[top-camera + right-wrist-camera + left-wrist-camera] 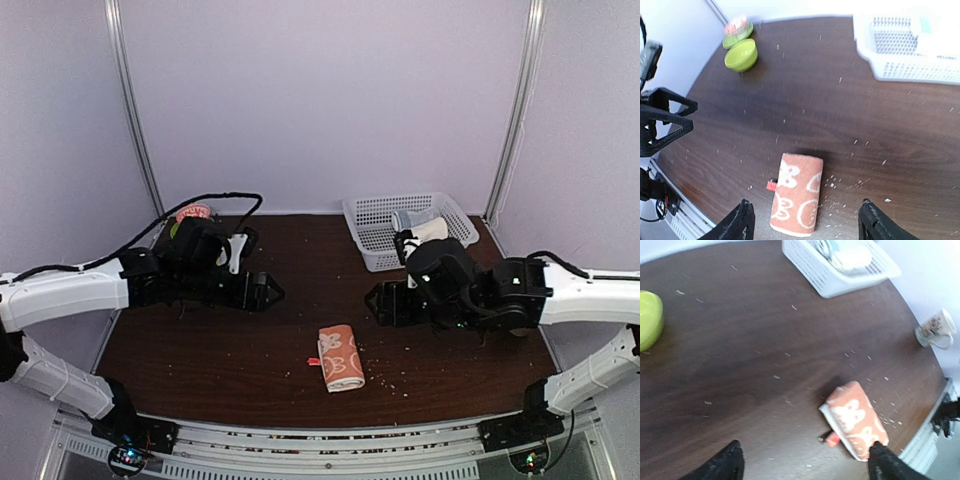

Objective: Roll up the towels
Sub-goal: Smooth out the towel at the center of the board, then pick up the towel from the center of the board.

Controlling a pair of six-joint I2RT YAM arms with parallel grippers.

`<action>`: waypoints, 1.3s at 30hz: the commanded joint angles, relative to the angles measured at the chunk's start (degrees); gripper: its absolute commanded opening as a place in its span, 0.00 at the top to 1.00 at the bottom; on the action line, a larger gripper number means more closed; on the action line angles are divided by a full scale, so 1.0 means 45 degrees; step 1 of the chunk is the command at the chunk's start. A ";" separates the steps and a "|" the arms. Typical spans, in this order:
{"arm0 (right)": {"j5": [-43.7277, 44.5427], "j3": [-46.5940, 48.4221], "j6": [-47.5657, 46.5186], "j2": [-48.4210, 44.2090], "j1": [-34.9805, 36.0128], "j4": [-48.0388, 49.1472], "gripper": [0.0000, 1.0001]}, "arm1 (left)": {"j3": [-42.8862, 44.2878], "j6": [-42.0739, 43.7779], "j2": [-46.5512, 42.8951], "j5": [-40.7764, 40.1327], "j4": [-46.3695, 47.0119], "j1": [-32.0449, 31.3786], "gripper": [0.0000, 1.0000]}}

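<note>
Orange-red towel (340,357) – rolled – lies on the dark table (220,350).

Soft cloth towel (341,357); matt dark wood table (300,250)

- My left arm (60,297): white shells, black joints, with a black cable (215,198) looping above.
- My right arm (600,297): white shells, black wrist.
- My fingers (737,224): matte black.

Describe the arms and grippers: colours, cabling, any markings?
The left arm and right arm have white tube-like links with black joints and wrist blocks. The left gripper and right gripper are all black, with tapered black fingers. A black cable loops above the left arm; a second cable arches over the right. No markings are readable.
</note>
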 commanded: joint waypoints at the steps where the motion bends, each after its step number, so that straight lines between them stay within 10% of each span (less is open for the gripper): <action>1: 0.3807 0.0244 -0.0592 -0.1243 0.1018 -0.1466 0.30 | -0.0910 0.0097 -0.2361 -0.3904 -0.0921 0.0091 0.04; 8: 0.7181 0.0092 -0.0277 -0.2314 0.1792 -0.1259 0.14 | -0.2289 -0.0618 -0.5634 -0.5493 -0.0155 0.1263 0.02; 15: 0.1287 -0.3282 -0.0454 -0.4066 -0.1548 0.4345 0.00 | -0.1166 0.0458 -0.4993 -0.3038 -0.1396 0.3353 0.02; 25: 0.2711 0.0511 0.0015 0.1311 -0.1373 0.0115 0.00 | -0.0376 0.1729 -0.4744 -0.2215 -0.2558 0.4259 0.02; 31: -0.1509 -0.2072 0.0169 0.0717 -0.2987 0.4643 0.00 | -0.1022 0.2415 -0.5121 -0.1857 -0.1588 0.4397 0.02; 39: -0.3329 -0.0015 -0.0409 0.2453 -0.2536 0.1317 0.00 | -0.1716 0.2920 -0.5350 -0.1620 -0.1162 0.4392 0.03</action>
